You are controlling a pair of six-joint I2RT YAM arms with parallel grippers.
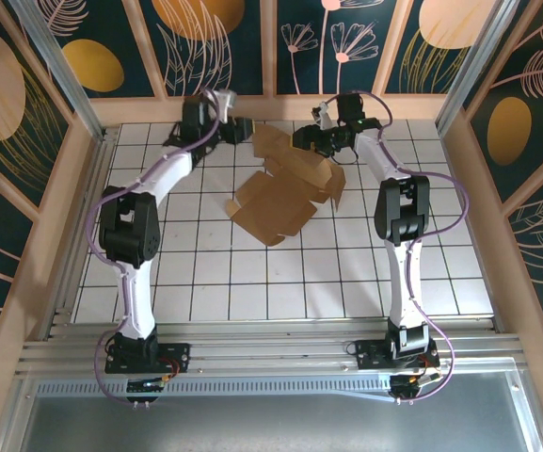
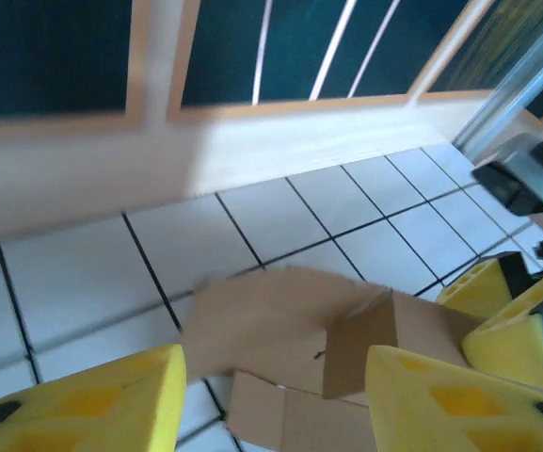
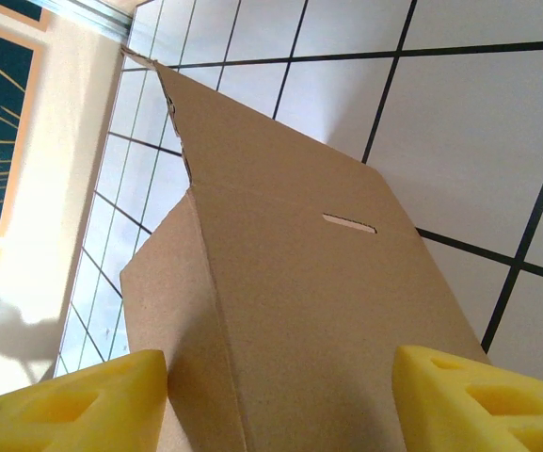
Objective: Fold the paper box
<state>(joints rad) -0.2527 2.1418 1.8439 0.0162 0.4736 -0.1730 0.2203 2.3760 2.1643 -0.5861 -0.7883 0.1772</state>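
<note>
**Cardboard half-folded by the back wall, both grippers open**

From above, we find the fingertips of both grippers hard to make out, because the dark wrist bodies cover them. The far flaps of the paper box point(image 1: 285, 193) slip under those bodies too. The left wrist picture is smeared, so the cardboard edges there are soft and we cannot trace the folds. In both wrist pictures the bottom edge cuts off the yellow fingers, and the right wrist picture also loses the lower part of the box.

The box lies on the tiled table point(image 1: 205, 282) just short of the back wall point(image 1: 252, 108), about midway along it. Some panels lie flat and others are raised.

The left gripper point(image 1: 241, 129) hangs close to the back wall. Its fingers point(image 2: 92, 405) are wide apart. Bare tile shows beside the left one, and the cardboard lies beyond the gap, so we see nothing held.

The right gripper point(image 1: 311, 141) sits slightly farther from the back wall, on the raised part of the box. Its fingers point(image 3: 73, 410) are spread wide, and a folded panel with a small slot lies beyond the gap, so it holds nothing.
</note>
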